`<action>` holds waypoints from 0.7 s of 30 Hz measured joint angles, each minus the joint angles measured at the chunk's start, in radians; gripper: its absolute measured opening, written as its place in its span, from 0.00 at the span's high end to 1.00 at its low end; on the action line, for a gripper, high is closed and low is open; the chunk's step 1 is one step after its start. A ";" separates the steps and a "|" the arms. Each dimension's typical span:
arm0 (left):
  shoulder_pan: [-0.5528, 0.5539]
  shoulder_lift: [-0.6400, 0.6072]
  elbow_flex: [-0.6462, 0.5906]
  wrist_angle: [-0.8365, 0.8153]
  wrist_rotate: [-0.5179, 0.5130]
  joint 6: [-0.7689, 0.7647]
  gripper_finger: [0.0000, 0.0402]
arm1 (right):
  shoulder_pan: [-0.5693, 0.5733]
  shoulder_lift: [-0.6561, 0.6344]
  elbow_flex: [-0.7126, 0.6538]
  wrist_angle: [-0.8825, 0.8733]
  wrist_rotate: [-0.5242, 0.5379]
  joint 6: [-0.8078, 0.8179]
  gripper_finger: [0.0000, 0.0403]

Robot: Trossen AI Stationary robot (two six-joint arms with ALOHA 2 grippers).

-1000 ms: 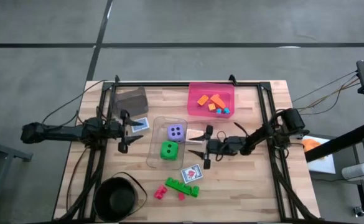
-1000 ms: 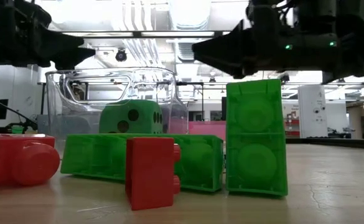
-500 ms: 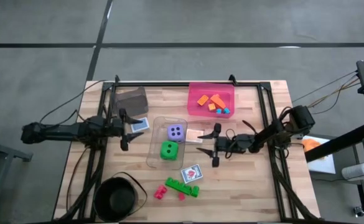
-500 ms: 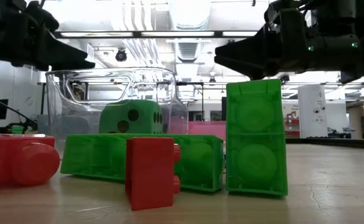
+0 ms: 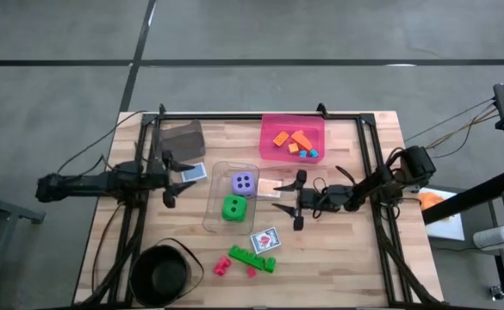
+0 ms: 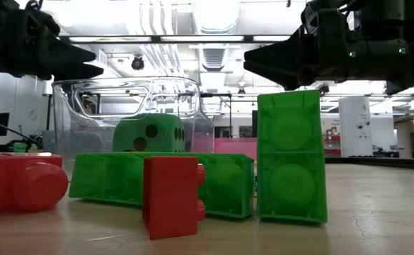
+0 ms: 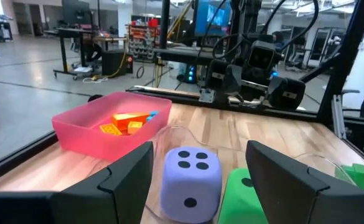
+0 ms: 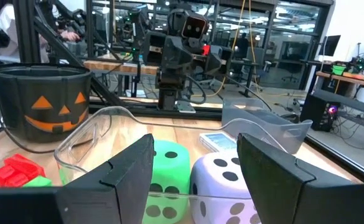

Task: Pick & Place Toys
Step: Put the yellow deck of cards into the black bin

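Note:
A purple die [image 5: 244, 182] and a green die [image 5: 233, 207] lie in the clear bin [image 5: 214, 217] at mid-table. Orange and teal bricks [image 5: 293, 142] lie in the pink bin [image 5: 269, 129]. A picture card [image 5: 194, 172] lies flat by my left gripper [image 5: 170, 179], which is open and empty left of the clear bin. Another card [image 5: 265, 240], a green brick [image 5: 252, 258] and pink bricks [image 5: 222, 266] lie on the table near the front. My right gripper [image 5: 300, 200] is open and empty right of the clear bin, beside a pale card [image 5: 269, 186].
A grey bin [image 5: 181, 138] stands at the far left and a black round bowl [image 5: 159, 275] at the near left corner. Black frame rails [image 5: 368, 172] run along the table's sides. Bare wood lies to the near right of the toys.
My right gripper has drawn back from the clear bin toward the table's right edge, staying open and empty; it then held still. The toys have not moved.

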 joint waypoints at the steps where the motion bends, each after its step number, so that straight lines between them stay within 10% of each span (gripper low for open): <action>1: 0.000 -0.016 0.000 -0.014 0.000 0.000 0.36 | 0.000 0.000 0.000 0.001 0.000 0.000 0.42; 21: 0.000 -0.113 -0.001 -0.137 -0.052 -0.026 0.36 | -0.002 0.000 0.001 -0.136 0.122 0.015 0.42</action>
